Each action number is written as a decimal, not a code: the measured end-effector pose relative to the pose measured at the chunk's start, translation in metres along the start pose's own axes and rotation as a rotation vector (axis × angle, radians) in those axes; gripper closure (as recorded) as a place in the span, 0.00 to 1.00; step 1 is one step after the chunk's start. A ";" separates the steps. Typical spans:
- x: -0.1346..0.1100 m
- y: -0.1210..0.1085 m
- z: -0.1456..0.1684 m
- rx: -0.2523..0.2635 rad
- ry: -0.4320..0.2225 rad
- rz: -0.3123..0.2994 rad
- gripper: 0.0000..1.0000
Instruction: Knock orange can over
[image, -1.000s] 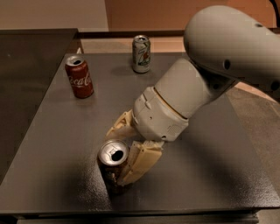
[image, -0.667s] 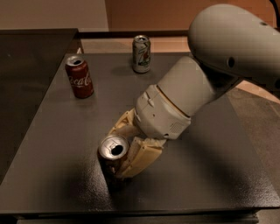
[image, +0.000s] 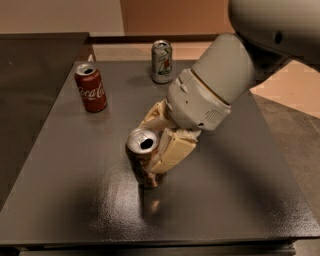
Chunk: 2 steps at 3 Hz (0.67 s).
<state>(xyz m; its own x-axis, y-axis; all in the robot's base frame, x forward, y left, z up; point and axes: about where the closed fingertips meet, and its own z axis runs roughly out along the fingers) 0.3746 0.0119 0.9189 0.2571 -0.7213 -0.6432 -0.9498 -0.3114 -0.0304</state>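
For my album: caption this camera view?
Gripper clasps the orange can just above the table; red can and white can behind.

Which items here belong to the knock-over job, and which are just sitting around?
Job: orange can, near the table's front; gripper, closed around it.
Just there: red Coca-Cola can, white-and-green can, both upright farther back.

The pincer (image: 161, 136), at the right side of the can (image: 141, 161), hid that side. Above the can, the arm (image: 260, 45) was cut off by the picture's edge.
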 end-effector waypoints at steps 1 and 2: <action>0.018 -0.025 -0.022 0.065 0.130 0.013 1.00; 0.035 -0.044 -0.040 0.146 0.281 -0.016 1.00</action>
<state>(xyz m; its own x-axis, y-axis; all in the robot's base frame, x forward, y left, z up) 0.4325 -0.0247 0.9285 0.2918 -0.8663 -0.4054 -0.9556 -0.2465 -0.1612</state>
